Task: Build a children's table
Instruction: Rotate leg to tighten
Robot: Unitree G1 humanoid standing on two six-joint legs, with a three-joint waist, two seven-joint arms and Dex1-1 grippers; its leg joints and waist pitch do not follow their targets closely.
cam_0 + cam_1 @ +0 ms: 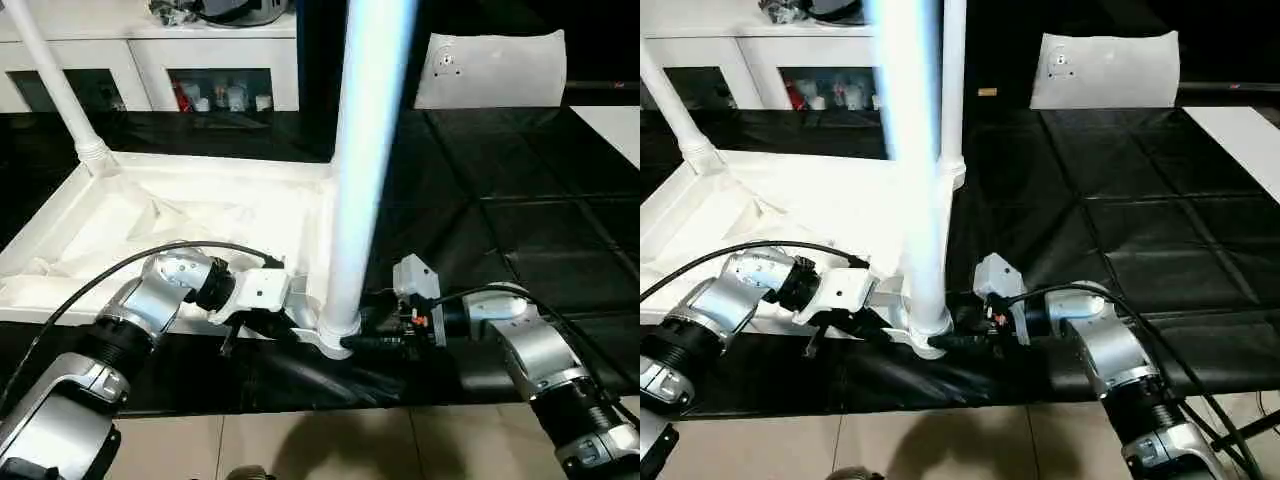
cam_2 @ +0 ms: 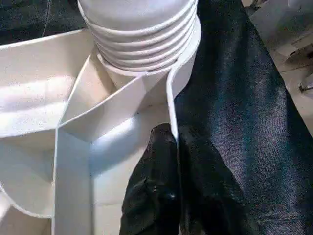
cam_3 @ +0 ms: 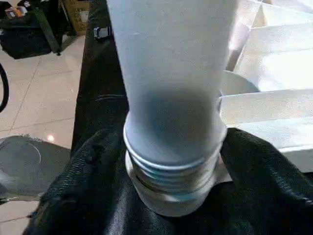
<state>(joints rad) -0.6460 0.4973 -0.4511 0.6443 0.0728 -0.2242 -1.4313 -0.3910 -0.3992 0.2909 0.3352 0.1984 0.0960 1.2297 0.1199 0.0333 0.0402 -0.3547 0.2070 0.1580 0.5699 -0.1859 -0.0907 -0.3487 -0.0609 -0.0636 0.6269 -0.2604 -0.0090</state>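
The white tabletop (image 1: 190, 225) lies upside down on the black-covered bench (image 1: 520, 230), ribbed underside up, toward the left and reaching the near edge. One white leg (image 1: 365, 170) stands upright in the near right corner socket (image 1: 338, 335), its ridged base seated in the round collar; a second leg (image 1: 55, 85) rises from the far left corner, leaning left. The left gripper (image 2: 176, 147) sits at the near edge just left of the upright leg, its jaws pressed together on the thin outer wall of the tabletop beside the socket. The right gripper (image 1: 375, 340) comes in from the right at the foot of the same leg, its black jaws spread to either side of the ridged base; whether they press on it cannot be told. The upright leg blocks much of the far middle of the scene. Beyond the bench stands a white cabinet (image 1: 150, 60) with glass doors, and a white pouch-like thing (image 1: 490, 68) lies at the far right. Pale floor tiles (image 1: 330, 445) run along the near side.
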